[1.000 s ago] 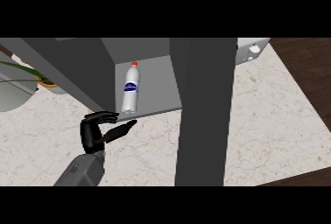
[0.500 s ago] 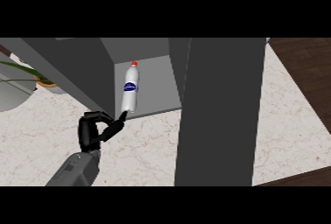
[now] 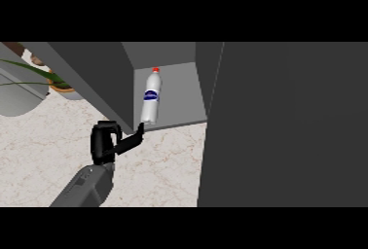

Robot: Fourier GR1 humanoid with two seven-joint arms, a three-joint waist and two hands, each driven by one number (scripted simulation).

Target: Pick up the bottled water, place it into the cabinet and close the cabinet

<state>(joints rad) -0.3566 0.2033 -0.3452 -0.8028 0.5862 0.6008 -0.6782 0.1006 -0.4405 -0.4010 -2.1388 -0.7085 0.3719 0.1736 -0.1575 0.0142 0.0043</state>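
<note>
- The bottle (image 3: 151, 98) is inside the cabinet (image 3: 179, 92), on the cabinet floor, red cap toward the far side and base toward the near edge. No hand holds it, so the placing step looks complete.
- The bottle is near the cabinet's left inner wall and its base is right at the near edge. It is still inside, so in my judgement the door should not strike it when it swings.
- The left hand (image 3: 108, 141) is on the near side of the cabinet, below its left corner, over the counter (image 3: 43, 141). Its fingers are curled inward and grip nothing; one digit points up toward the cabinet's near edge, just below the bottle's base. Contact with that edge cannot be confirmed.
- The left forearm (image 3: 86, 187) enters from the lower left. This posture fits a hand that has no further part in the bottle step.
- The door (image 3: 287, 121) is a large dark panel that fills the right of the view and hides part of the cabinet's right side. It is not shut: the cabinet floor and the bottle are visible to its left.
- The right hand does not show; it may be behind the door, but this cannot be told.
- Remaining step, as judged: close the door.
- A potted plant (image 3: 57, 85) stands at far left, well apart from the cabinet opening.
</note>
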